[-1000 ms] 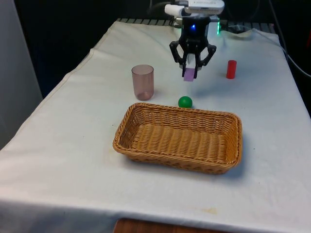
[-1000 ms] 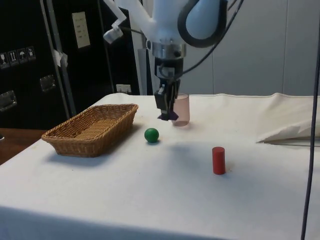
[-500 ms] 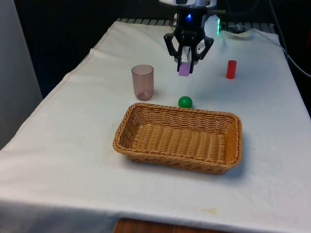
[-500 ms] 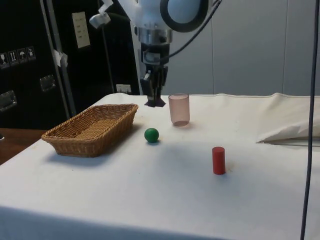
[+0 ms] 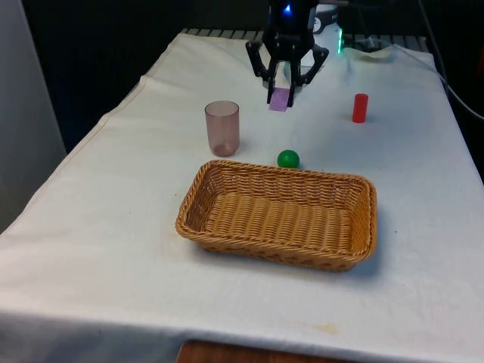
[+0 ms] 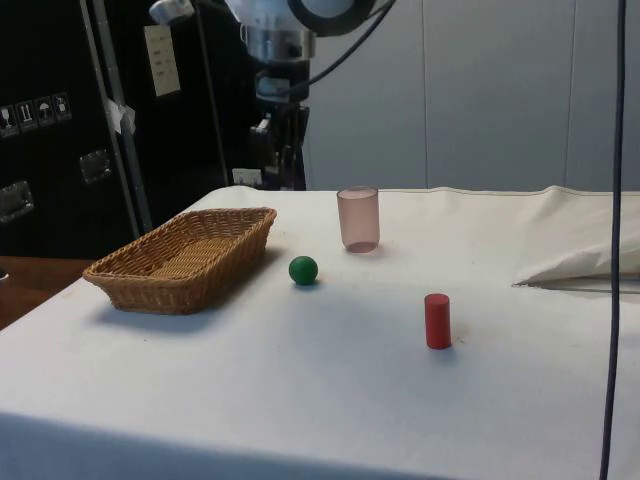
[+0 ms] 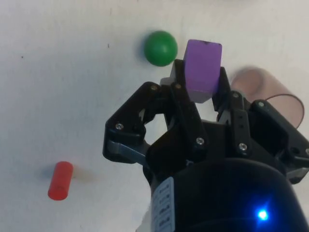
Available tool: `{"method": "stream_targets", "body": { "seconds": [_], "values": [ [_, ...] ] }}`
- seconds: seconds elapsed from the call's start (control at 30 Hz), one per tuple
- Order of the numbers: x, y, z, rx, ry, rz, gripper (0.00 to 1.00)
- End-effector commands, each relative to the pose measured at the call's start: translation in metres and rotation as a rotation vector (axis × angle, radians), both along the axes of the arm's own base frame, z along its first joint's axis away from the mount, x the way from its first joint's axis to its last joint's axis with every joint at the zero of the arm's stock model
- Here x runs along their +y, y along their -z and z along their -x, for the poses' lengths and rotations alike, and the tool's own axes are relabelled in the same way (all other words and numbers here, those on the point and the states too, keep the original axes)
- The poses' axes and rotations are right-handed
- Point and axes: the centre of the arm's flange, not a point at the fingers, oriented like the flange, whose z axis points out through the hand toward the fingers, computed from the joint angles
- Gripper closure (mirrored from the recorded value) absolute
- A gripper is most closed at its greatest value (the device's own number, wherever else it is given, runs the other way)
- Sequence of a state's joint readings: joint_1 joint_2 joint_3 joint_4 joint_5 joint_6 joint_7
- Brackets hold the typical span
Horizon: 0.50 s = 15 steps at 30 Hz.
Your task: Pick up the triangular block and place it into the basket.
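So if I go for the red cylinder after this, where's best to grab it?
The red cylinder stands upright, apart from the green ball and cup. Probably come straight down from above and close the fingers across its round sides, near mid-height.

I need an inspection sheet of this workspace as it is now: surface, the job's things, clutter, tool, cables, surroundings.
Surface: white cloth over the table, a small stain near the front edge.
Job's things: purple block held in the air, beyond the basket; basket holds nothing.
Clutter: green ball beside the basket's far rim; pinkish cup upright; red cylinder upright, apart.
Tool: tool shut on the purple block, raised above the table.
Cables: dark cable hanging in the side view.
Surroundings: black curtains; dark cabinets.
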<state>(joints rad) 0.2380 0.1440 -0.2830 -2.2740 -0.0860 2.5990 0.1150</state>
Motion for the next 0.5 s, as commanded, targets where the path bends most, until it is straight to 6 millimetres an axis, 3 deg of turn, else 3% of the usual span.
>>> {"method": "stream_targets", "body": {
  "seconds": [0.0,0.47],
  "values": [
    [-0.001,-0.003,-0.003,0.005,0.002,-0.003,0.66],
    [-0.002,-0.009,-0.043,-0.017,0.01,0.019,0.66]
  ]
}}
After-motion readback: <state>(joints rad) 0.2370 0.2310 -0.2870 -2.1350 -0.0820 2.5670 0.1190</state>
